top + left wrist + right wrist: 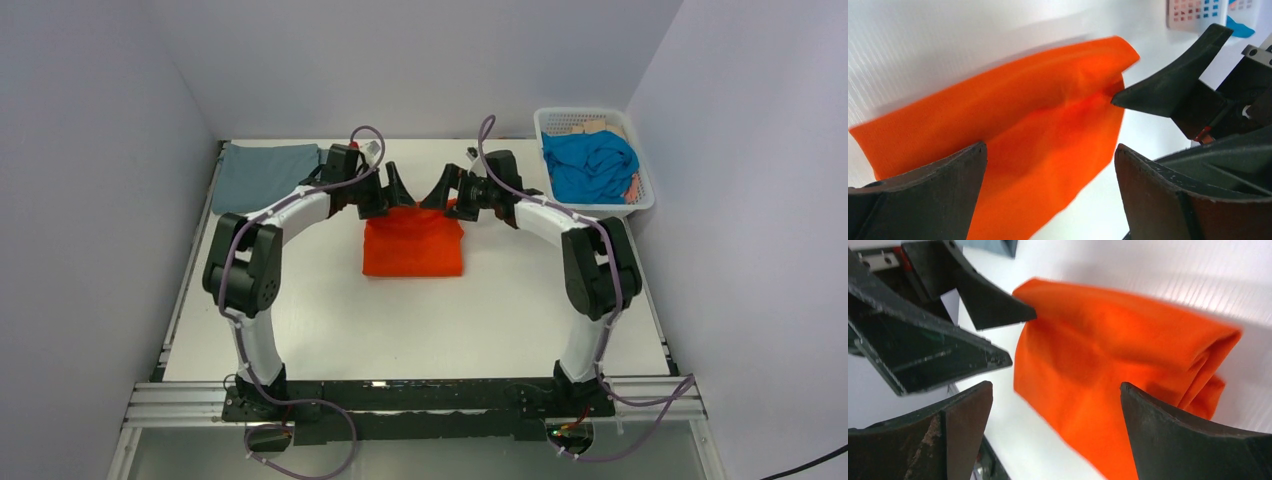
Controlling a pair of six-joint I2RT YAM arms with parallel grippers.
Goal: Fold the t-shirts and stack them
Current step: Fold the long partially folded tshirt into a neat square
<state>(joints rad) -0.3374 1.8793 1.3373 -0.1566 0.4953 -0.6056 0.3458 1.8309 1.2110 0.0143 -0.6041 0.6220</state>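
The orange t-shirt (pixel 413 243) lies folded into a rough square mid-table; it also shows in the left wrist view (pixel 1013 135) and in the right wrist view (pixel 1118 365). My left gripper (pixel 397 190) and right gripper (pixel 438 190) hover side by side over its far edge, both open and empty. In the left wrist view my left gripper (pixel 1050 155) has its jaws wide apart above the cloth. In the right wrist view my right gripper (pixel 1056 392) stands the same. The grey-blue t-shirt (pixel 262 175) lies folded at the far left. The turquoise t-shirt (pixel 592 165) sits crumpled in the basket.
A white lattice basket (pixel 645 195) stands at the far right corner, against the right wall. Grey walls close in the table on the left, back and right. A metal rail (pixel 420 400) runs along the near edge by the arm bases.
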